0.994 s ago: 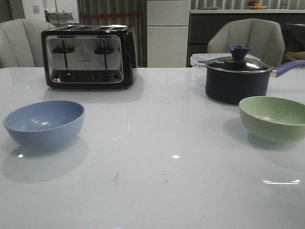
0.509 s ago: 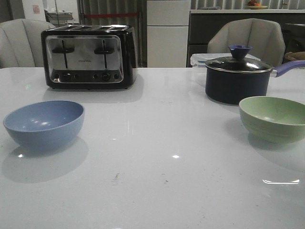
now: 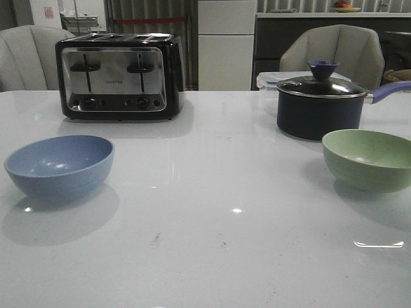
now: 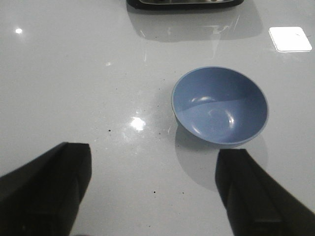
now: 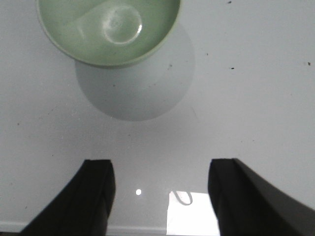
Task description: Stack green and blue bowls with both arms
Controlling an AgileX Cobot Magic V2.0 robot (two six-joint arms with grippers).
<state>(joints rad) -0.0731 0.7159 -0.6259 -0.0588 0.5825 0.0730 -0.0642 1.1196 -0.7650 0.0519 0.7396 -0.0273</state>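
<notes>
The dusty blue bowl (image 3: pixel 59 165) sits upright on the white table at the left; the left wrist view shows the blue bowl (image 4: pixel 220 105) empty. The pale green bowl (image 3: pixel 368 158) stands at the right edge, in front of the saucepan; the green bowl (image 5: pixel 109 28) is empty too. Neither arm appears in the front view. My left gripper (image 4: pixel 153 162) hovers open above bare table, short of the blue bowl. My right gripper (image 5: pixel 161 172) is open as well, with only table between its fingers and the green bowl apart from it.
A black and steel toaster (image 3: pixel 119 76) stands at the back left. A dark navy saucepan (image 3: pixel 321 106) with a glass lid and purple handle sits at the back right, close behind the green bowl. Two chairs stand beyond the table's far edge.
</notes>
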